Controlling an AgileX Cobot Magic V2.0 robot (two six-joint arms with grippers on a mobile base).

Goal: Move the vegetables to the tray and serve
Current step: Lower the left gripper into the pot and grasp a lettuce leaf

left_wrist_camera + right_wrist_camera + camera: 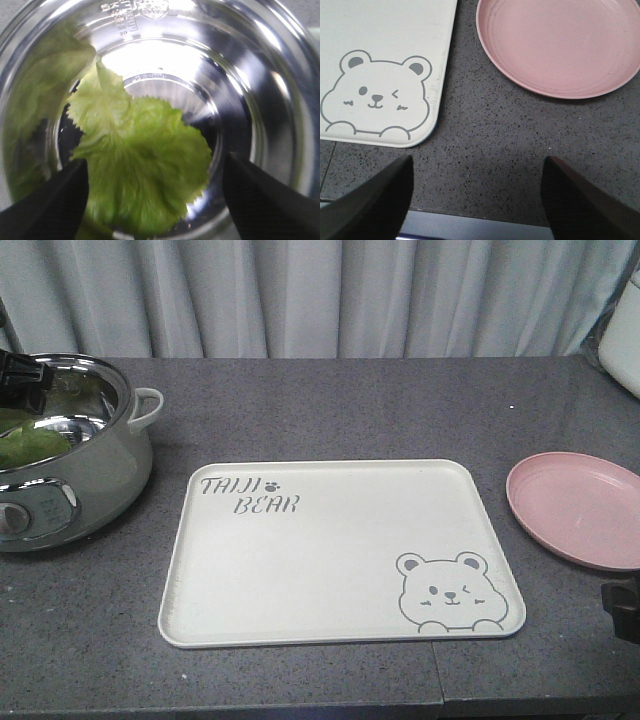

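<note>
The vegetables, a frilly green lettuce leaf (140,160), lie flat on the bottom of a shiny steel pot (260,75). My left gripper (155,200) hangs open just above the leaf, its black fingers (50,205) standing on either side of it with nothing gripped. In the front view the leaf (30,440) shows green inside the pot (90,480) at the far left, under the left gripper (20,375). The cream tray (340,570) with the bear drawing lies bare mid-table. My right gripper (475,200) is open and empty over the counter by the tray's corner (395,30).
A round pink plate (580,505), with nothing on it, sits right of the tray and also shows in the right wrist view (560,45). The pot has a side handle (148,405). A white appliance (625,335) stands at the back right. The counter's front edge (480,225) is close.
</note>
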